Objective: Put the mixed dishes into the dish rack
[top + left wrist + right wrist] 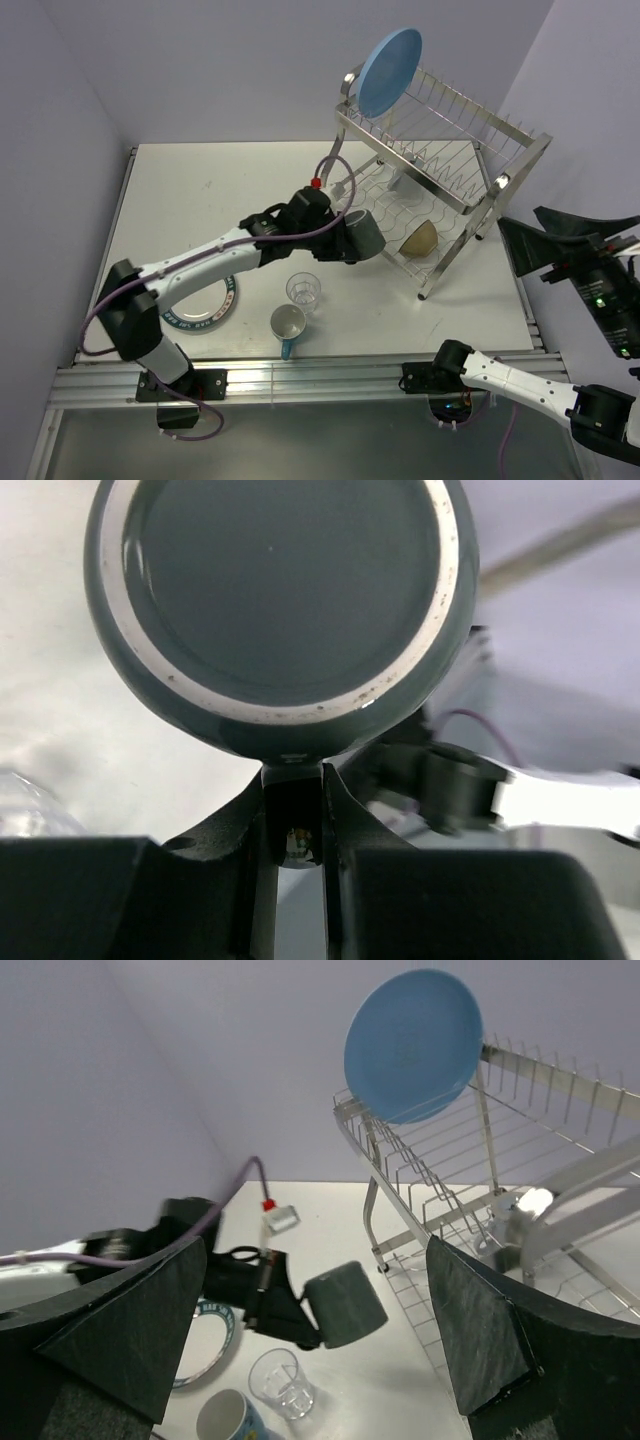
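My left gripper (293,772) is pinched tight on the dark mug (280,600). In the top view the mug is held tipped at mid-frame, base toward my wrist, long axis steeply tilted, mouth down. The lower tier of the dish rack holds a bowl (420,238); the light-blue plate (390,58) stands on edge at the upper tier's top-left corner. Below the mug, the clear glass (303,290) and the white-and-blue mug (288,325) stand near the bottom edge of the table (200,190) — bare tabletop lies at upper left. My right gripper (520,218), at frame right, is spread wide, holding nothing.
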You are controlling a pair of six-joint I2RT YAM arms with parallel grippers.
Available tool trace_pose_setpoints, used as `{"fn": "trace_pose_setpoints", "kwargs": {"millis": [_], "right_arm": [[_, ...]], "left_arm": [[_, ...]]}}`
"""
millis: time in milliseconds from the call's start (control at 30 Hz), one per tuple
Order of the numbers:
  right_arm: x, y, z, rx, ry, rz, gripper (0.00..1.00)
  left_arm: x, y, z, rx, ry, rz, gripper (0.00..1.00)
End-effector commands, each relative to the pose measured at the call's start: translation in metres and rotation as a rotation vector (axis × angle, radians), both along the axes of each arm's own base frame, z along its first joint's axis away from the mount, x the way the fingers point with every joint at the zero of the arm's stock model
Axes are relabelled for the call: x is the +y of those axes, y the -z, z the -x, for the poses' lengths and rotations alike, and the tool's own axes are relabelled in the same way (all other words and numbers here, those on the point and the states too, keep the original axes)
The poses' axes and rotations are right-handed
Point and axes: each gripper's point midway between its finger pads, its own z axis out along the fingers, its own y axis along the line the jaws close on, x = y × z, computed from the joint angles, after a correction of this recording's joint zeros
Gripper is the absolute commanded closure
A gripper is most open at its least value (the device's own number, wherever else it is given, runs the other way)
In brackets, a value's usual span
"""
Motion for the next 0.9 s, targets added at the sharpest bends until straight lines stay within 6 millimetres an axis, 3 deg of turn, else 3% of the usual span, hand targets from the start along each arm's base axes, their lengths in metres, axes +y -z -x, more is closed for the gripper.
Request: {"fn": "trace_pose_setpoints", "kwargs": {"millis": [0, 33, 100, 167, 400, 867], "right_arm": [[-0.014, 0.007, 0.004, 0.05, 0.031, 0.026, 0.03], [-0.018, 0.007, 0.006, 0.055, 0.037, 0.018, 0.03], [-0.026, 0.005, 0.01, 0.064, 0.048, 0.007, 0.03], [-0.038, 0.0, 0.016, 0.066, 0.063, -0.013, 0.03], [-0.051, 0.0, 0.022, 0.082, 0.088, -0.017, 0.04], [-0.036, 0.0, 0.014, 0.084, 0.073, 0.014, 0.04]], "left_arm": [[-0.027, -0.02, -0.038, -0.171, 0.038, 0.043, 1.0], [-0.037, -0.031, -0.043, -0.179, 0.061, 0.087, 1.0], [-0.047, -0.015, -0.056, -0.156, 0.063, 0.086, 1.0], [-0.058, -0.022, -0.071, -0.15, 0.075, 0.138, 1.0], [-0.065, -0.001, -0.1, -0.122, 0.06, 0.123, 1.0], [-0.092, 0.016, -0.12, -0.106, 0.112, 0.174, 1.0]]}}
